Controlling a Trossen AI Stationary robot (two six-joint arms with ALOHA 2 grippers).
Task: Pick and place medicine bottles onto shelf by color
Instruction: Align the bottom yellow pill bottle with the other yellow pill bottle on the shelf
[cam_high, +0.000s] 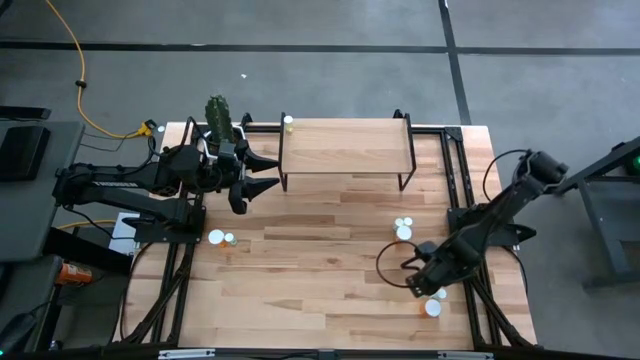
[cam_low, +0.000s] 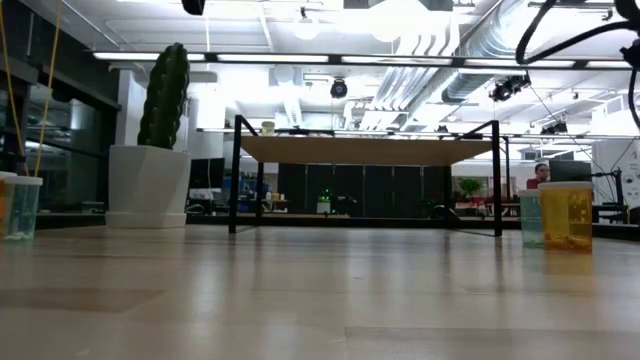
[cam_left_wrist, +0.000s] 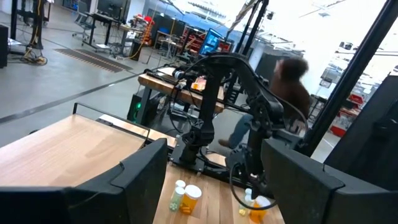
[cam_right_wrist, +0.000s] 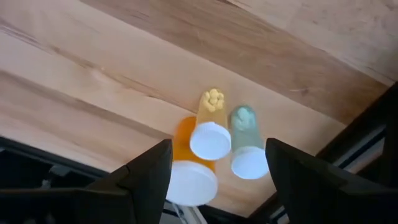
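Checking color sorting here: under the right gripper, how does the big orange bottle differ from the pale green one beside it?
In the right wrist view, the orange bottle has an orange body and the widest cap; the pale green bottle is slimmer, with a smaller cap. The orange bottle sits close to one finger of the open right gripper; the pale green one sits nearer the other. Both stand upright on the table, white-capped, ungripped.

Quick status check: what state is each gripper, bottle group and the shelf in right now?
Left gripper: open, empty, beside the shelf's left end.
Right gripper: open, empty, over three capped bottles.
Orange bottle: upright, capped.
Yellow bottle: upright, capped.
Green bottle: upright, capped.
Shelf: upright, one bottle at its back left corner.
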